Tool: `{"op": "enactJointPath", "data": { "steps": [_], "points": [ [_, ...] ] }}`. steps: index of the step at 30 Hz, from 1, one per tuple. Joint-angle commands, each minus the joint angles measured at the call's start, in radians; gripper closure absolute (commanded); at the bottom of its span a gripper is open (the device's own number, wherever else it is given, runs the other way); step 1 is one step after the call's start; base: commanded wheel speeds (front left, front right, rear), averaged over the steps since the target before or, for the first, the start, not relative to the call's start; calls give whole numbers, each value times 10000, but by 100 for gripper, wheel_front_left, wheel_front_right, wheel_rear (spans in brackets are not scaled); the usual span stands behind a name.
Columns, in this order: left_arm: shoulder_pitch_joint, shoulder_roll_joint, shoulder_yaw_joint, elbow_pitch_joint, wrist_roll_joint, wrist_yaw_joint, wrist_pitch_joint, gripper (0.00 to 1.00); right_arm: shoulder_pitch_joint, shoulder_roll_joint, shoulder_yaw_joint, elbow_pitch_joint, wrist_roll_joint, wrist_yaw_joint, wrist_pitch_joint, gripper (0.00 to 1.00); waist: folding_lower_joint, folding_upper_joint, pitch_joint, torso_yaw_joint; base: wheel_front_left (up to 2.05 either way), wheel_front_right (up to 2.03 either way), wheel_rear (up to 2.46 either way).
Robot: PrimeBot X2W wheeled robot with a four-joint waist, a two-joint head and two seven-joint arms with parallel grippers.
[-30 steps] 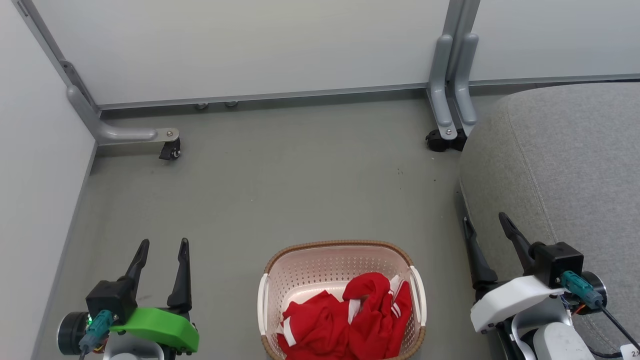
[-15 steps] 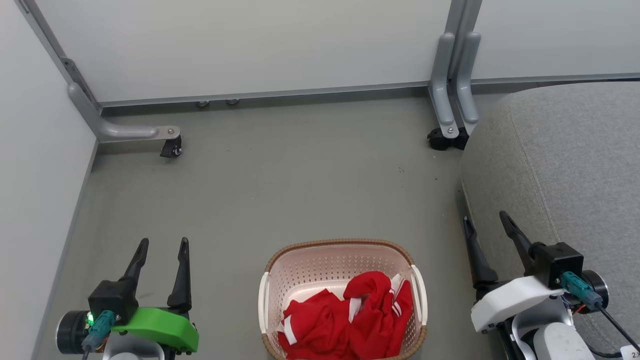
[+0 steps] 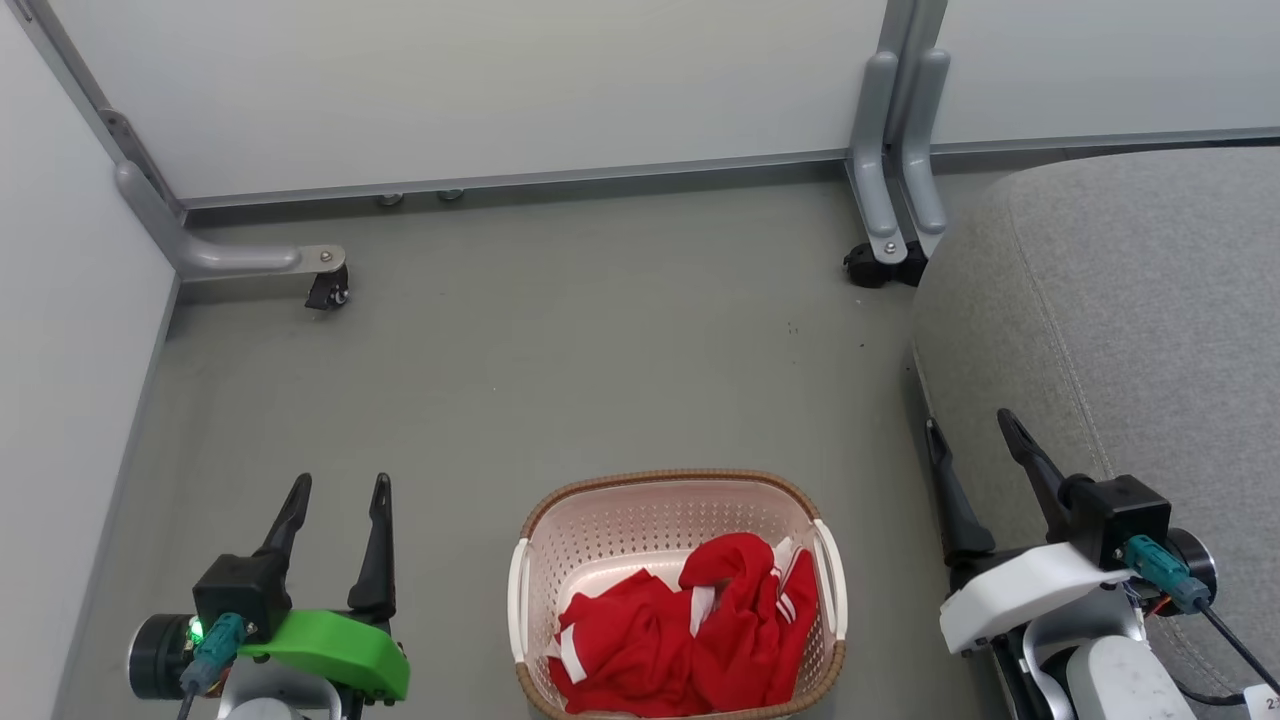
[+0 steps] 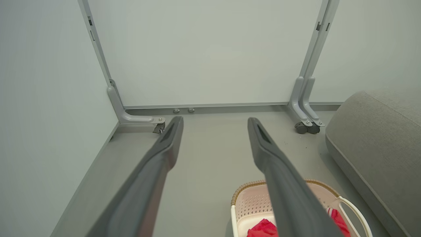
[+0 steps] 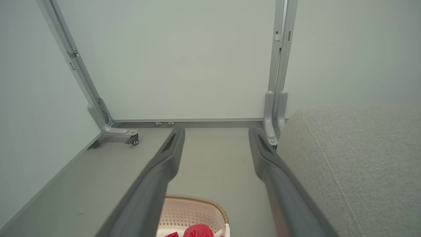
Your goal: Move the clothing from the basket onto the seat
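Hovering spread and empty, left gripper [image 3: 343,480] and right gripper [image 3: 968,420] flank the near basket [image 3: 660,477]; clothing [image 3: 700,620] seemingly unmoved, camera shifted slightly.

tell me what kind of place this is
Probably a partitioned test bay staged to look domestic, not a real home: pale partition panels stand on castor wheels, the grey floor is plain, and a laundry basket of red clothing sits near a grey seat.
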Motion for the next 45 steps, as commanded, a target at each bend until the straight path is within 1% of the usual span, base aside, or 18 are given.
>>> {"op": "enactJointPath", "data": {
  "steps": [1,9,16,25,28,35,39,45],
  "points": [
    [-227,-27,-72,59,42,-4,-31,0,-144,-11,-12,-66,31,1,11,0,0,0,138,-81,0,0,0],
    [-1021,-162,-1139,584,267,-2,-29,0,-585,-9,27,-443,-174,1,97,0,0,0,1017,-316,0,0,0],
    [-2170,-285,-2752,1569,304,-2,-18,0,-1215,-11,73,-901,-241,1,107,0,0,0,2173,-649,0,0,0],
    [-3970,-319,-4936,3607,293,-2,-18,0,-2090,-11,251,-1414,-174,1,-82,0,0,0,3988,-1243,0,0,0],
    [-4616,-332,-5532,4273,262,-2,-18,0,-2384,-8,296,-1525,-86,1,-242,0,0,0,4560,-1457,0,0,0],
    [-6018,-355,-6898,6026,606,-2,9,0,-2925,-6,471,-1652,254,1,-597,0,0,0,5933,-1987,0,0,0],
    [-6696,-297,-7406,6888,757,-2,135,0,-3170,-1,575,-1597,448,1,-793,0,0,0,6613,-2246,0,0,0],
    [-7572,-108,-7665,7976,836,-1,479,0,-3400,-1,801,-1383,703,1,-1051,0,0,0,7365,-2535,0,0,0]
  ]
}}
